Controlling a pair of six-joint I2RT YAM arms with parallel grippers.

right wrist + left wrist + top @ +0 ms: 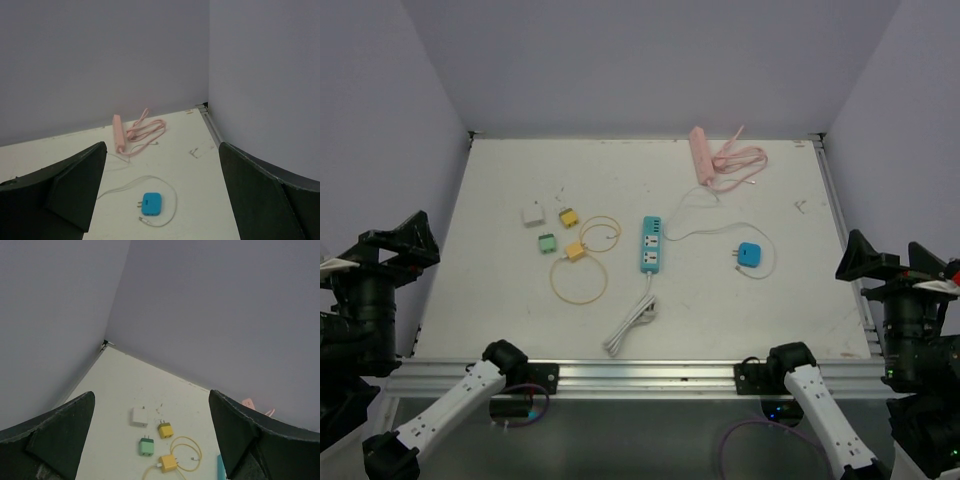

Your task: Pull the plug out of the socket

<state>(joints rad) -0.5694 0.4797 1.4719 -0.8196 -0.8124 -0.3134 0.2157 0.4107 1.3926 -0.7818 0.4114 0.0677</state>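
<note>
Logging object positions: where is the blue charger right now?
In the top view, the blue charger lies right of centre on the table, just right of the teal power strip.

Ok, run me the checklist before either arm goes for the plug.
1. Left gripper open: ok, fingers spread wide.
2. Right gripper open: ok.
3. Teal power strip in view and uncovered: ok, it lies mid-table.
4. A plug seated in its sockets: cannot tell; none stands out in the top view.
5. Blue charger off any socket: ok, it lies loose with its prongs bare.
6. Strip's own cord slack: ok, bundled at the near end.
</note>
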